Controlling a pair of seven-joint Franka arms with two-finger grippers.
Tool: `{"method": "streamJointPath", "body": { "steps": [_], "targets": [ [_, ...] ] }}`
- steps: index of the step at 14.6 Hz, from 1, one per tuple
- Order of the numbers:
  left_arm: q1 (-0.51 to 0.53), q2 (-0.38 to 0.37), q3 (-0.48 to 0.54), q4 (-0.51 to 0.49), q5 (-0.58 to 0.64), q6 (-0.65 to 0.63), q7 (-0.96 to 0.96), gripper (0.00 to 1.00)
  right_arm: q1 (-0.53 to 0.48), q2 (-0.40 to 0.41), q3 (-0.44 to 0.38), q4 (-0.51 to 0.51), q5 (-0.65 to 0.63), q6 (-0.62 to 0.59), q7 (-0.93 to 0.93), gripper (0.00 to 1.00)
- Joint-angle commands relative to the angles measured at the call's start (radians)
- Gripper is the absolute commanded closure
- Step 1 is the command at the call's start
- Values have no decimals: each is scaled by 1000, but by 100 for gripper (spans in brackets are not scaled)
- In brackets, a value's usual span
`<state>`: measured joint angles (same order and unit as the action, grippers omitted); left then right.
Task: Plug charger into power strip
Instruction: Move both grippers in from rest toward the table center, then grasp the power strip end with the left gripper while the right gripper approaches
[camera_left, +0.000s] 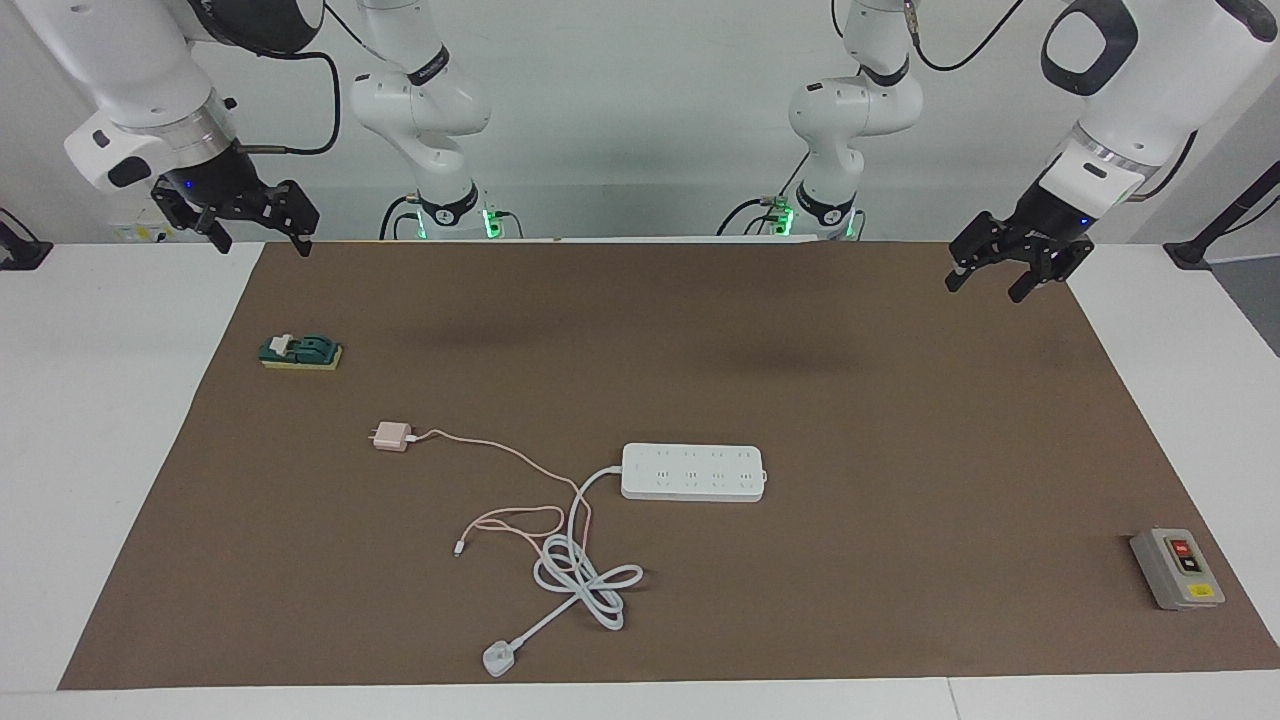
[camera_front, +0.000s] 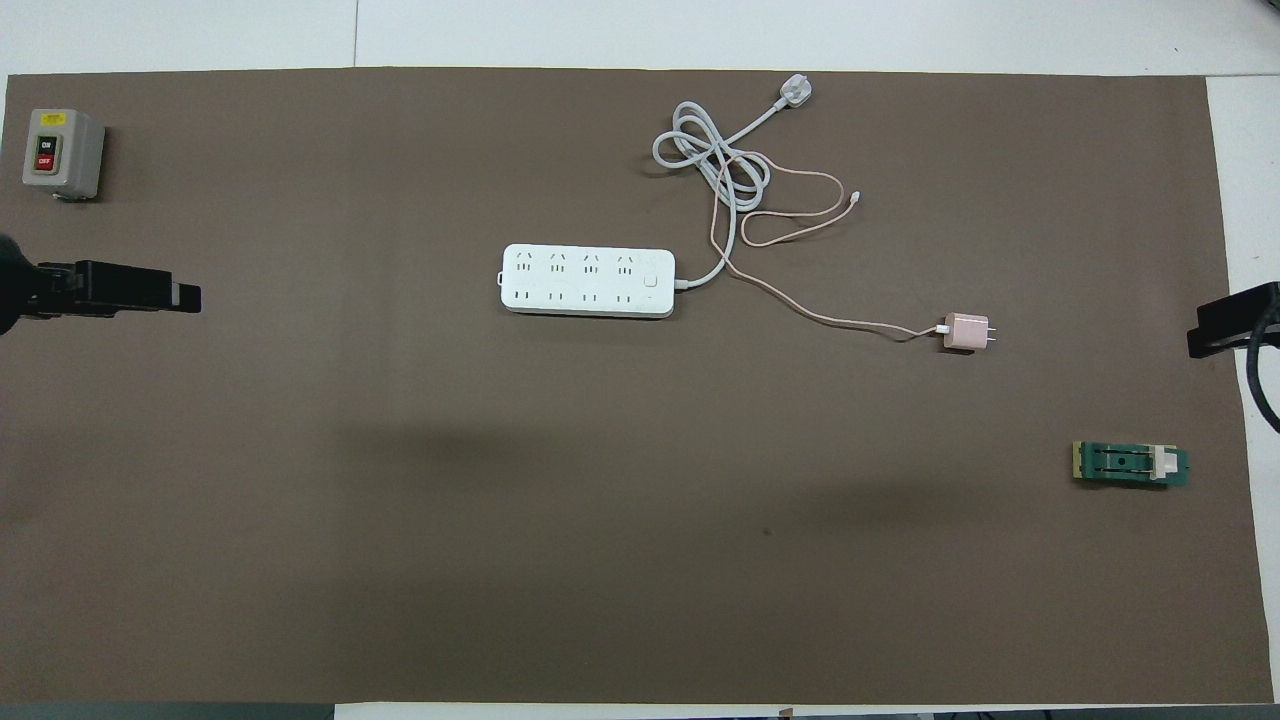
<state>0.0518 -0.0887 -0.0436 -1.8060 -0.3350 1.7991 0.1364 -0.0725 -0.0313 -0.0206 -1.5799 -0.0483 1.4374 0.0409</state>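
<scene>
Both grippers raised, spread wide, empty. Right gripper (camera_left: 259, 228) over mat edge; charger (camera_left: 391, 437) below and inward, prongs toward right arm's end. Left gripper (camera_left: 1003, 272) well apart. Strip (camera_left: 693, 472) between them, lengthwise across table.

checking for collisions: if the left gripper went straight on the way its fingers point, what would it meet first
Probably just the bare brown mat: the left gripper points down over the mat's left side, nothing beneath it, though depth is hard to judge.
</scene>
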Motion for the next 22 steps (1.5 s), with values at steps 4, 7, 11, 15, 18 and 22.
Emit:
{"method": "streamJointPath", "body": {
  "steps": [4,7,11,15,18,22],
  "targets": [
    [-1,-43,1,-154,-338,89,20,0,-42,-6,1,-110,149,44,390,0],
    [-3,-22,1,-194,-576,95,106,0,-95,27,1,-146,273,75,569,0],
    [-4,73,1,-239,-826,95,271,0,-151,109,-1,-160,418,132,723,0],
    [-40,87,-1,-337,-1014,117,395,0,-168,178,-1,-176,531,193,850,0],
    [-82,125,-4,-340,-1122,115,450,0,-168,198,-1,-219,603,254,935,0],
    [-154,171,-2,-352,-1331,102,547,0,-174,269,-1,-259,705,296,936,0]
  ]
}}
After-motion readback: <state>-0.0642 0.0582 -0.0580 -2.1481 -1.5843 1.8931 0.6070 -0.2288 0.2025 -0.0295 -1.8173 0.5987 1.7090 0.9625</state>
